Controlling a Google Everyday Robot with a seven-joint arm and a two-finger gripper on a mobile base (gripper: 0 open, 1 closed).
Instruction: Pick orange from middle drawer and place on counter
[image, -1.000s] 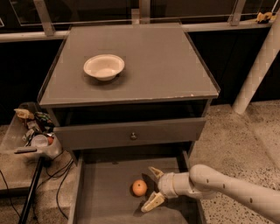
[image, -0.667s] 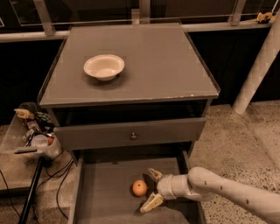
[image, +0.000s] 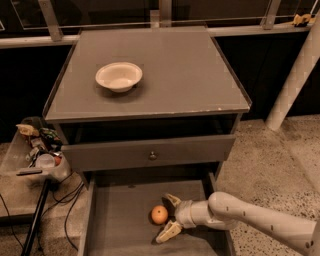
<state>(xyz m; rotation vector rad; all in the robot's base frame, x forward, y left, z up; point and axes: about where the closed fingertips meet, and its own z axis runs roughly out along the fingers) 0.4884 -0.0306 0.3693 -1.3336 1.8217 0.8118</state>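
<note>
My gripper (image: 165, 218) is down inside the open middle drawer (image: 117, 225), and my pale arm (image: 250, 215) stretches in from the right. My 2 fingers (image: 170, 232) are spread wide, 1 behind the orange (image: 159, 214) and 1 in front of it, neither clamped on it; whether a tip touches the fruit I cannot tell. The orange sits on the drawer's bare dark floor, right of its middle. Above, a grey drawer front (image: 110, 155) carries 1 small round knob (image: 152, 155). On the table (image: 190, 70) over it stands a white bowl (image: 119, 76), upright, left of centre
</note>
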